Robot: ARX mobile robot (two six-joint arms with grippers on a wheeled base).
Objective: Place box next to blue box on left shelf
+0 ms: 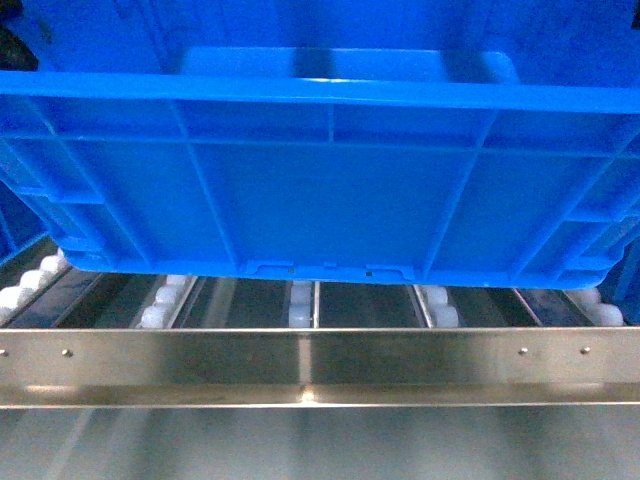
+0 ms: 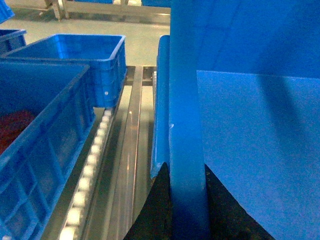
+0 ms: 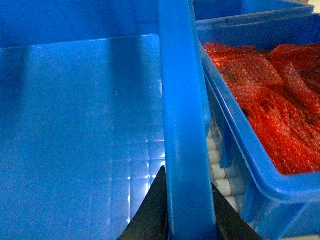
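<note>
The box (image 1: 320, 200), a large bright blue ribbed crate, fills the head view, its bottom edge down at the white rollers (image 1: 300, 305) of the left shelf (image 1: 300, 360). My left gripper (image 2: 185, 169) is shut on the box's left rim (image 2: 185, 100), one black finger on each side of it. On the opposite rim (image 3: 182, 100), my right gripper (image 3: 187, 177) is shut the same way. The box's inside (image 3: 75, 125) is empty. A blue box (image 2: 45, 130) stands to the left across a roller track (image 2: 90, 170). Neither gripper shows in the head view.
Close on the right stands another blue crate (image 3: 240, 145) full of red mesh bags (image 3: 280, 100), with rollers (image 3: 220, 175) in the narrow gap. A further blue crate (image 2: 75, 55) sits behind the left one. The steel front rail (image 1: 520, 365) runs across below the box.
</note>
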